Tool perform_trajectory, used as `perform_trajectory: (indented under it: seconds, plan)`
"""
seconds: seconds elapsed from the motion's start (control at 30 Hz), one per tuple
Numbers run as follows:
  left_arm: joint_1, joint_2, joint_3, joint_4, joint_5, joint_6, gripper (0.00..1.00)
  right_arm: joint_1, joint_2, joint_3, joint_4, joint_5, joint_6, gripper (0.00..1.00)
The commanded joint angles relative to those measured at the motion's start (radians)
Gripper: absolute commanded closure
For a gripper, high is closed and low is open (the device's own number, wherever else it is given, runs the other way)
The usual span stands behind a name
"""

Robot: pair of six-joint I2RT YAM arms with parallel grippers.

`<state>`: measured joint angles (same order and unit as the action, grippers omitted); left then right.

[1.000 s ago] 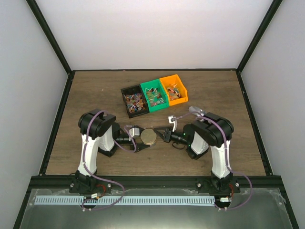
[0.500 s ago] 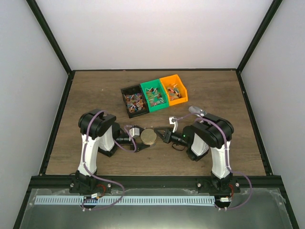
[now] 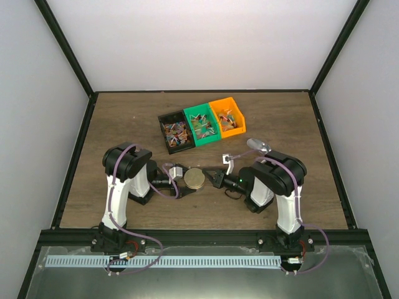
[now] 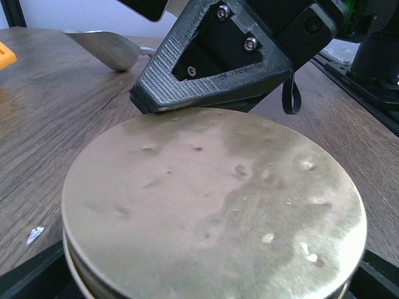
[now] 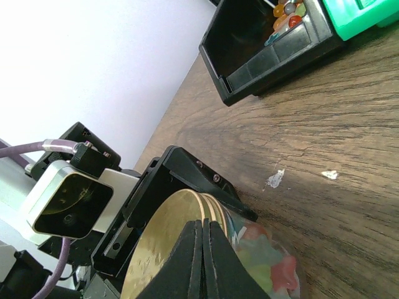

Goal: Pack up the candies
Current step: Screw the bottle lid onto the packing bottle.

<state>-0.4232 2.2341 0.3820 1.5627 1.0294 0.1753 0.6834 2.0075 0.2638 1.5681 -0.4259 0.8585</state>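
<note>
Candies [image 3: 175, 132] fill three small bins at the back. More candies [image 5: 268, 261] show through the clear wall of a jar with a round gold lid [image 3: 194, 179] standing between the arms. My left gripper [image 3: 188, 179] is closed round this jar, and its black fingers [image 4: 25, 283] flank the lid [image 4: 212, 199] in the left wrist view. My right gripper [image 3: 206, 175] is shut with nothing in it. Its tips [image 5: 202, 249] rest against the lid's [image 5: 165, 243] right edge.
A black bin [image 3: 173, 132], a green bin [image 3: 202, 124] and an orange bin [image 3: 227, 117] stand in a row behind the jar. A silver scoop [image 3: 257, 145] lies on the table right of the jar, behind the right arm. Small white scraps [image 5: 274, 179] dot the wood.
The right arm's upper links have shifted slightly. Both grippers and the jar stay where they were.
</note>
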Motion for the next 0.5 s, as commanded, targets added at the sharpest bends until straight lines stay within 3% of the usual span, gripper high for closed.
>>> perform_trajectory:
  seconds: [0.0,0.47]
  plan:
    - [0.02,0.181,-0.063,0.21,-0.318,-0.316,0.15,0.226,0.197,-0.273,0.339,-0.439,-0.009,0.99]
    - [0.046,0.176,-0.05,0.211,-0.359,-0.355,0.15,0.278,0.156,-0.303,0.339,-0.389,0.01,0.99]
